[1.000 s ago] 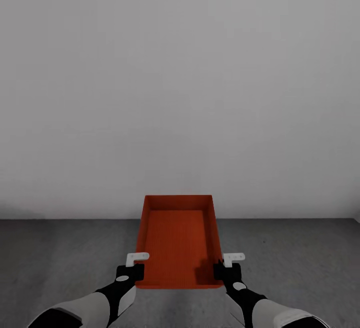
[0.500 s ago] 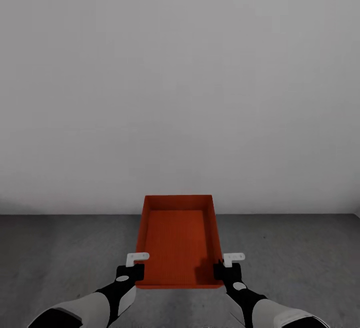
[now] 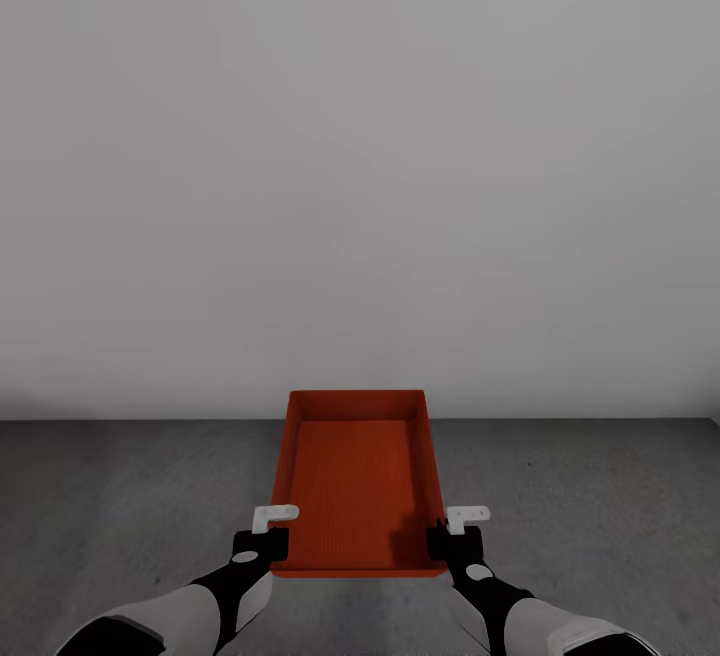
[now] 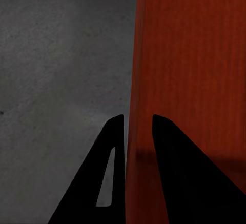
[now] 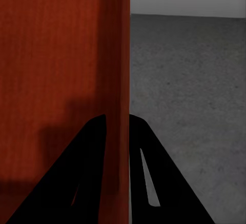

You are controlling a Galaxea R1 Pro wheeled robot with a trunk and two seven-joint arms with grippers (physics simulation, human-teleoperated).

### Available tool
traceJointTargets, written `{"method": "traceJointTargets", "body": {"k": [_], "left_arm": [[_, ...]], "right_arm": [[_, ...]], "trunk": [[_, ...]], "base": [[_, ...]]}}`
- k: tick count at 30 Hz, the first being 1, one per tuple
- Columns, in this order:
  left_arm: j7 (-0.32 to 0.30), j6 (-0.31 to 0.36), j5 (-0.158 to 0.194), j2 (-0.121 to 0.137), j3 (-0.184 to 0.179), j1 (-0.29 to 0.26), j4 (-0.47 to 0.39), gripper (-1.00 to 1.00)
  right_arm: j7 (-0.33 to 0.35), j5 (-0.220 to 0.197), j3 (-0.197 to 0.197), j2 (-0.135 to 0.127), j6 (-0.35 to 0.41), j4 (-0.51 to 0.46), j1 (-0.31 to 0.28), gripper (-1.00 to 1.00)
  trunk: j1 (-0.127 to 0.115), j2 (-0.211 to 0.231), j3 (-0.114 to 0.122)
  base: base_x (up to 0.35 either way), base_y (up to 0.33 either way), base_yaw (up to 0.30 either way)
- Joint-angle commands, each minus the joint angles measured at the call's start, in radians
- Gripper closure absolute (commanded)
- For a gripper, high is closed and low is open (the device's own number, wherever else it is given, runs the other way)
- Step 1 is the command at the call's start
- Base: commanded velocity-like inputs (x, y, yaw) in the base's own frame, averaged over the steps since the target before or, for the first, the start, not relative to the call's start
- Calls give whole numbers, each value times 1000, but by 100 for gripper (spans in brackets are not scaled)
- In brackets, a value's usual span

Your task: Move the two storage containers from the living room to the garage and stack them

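A garage: bare grey wall (image 3: 360, 166), concrete floor (image 3: 120, 496).

The line where the pale grey wall (image 3: 360, 186) meets the concrete floor (image 3: 130, 496) sits higher in the head view now than a second ago, so more floor shows beyond the far end of the storage container (image 3: 355, 486). This is a shift of the whole backdrop, which means the camera has moved, not the things. The wall's foot rises step by step across the three moments.
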Motion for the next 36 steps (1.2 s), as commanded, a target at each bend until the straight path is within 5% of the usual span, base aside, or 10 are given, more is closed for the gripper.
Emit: {"method": "traceJointTargets", "body": {"k": [1, 36], "left_arm": [[8, -69, -2, 31, 68, -1, -2, 100], [8, -71, -2, 31, 68, -1, -1, 100]], "right_arm": [[-2, -18, -31, 0, -4, 3, 0, 100], [-1, -18, -31, 0, -4, 3, 0, 100]], "trunk": [[4, -8, -6], [138, -253, -171]], "base": [[0, 0, 0], [0, 0, 0]]}}
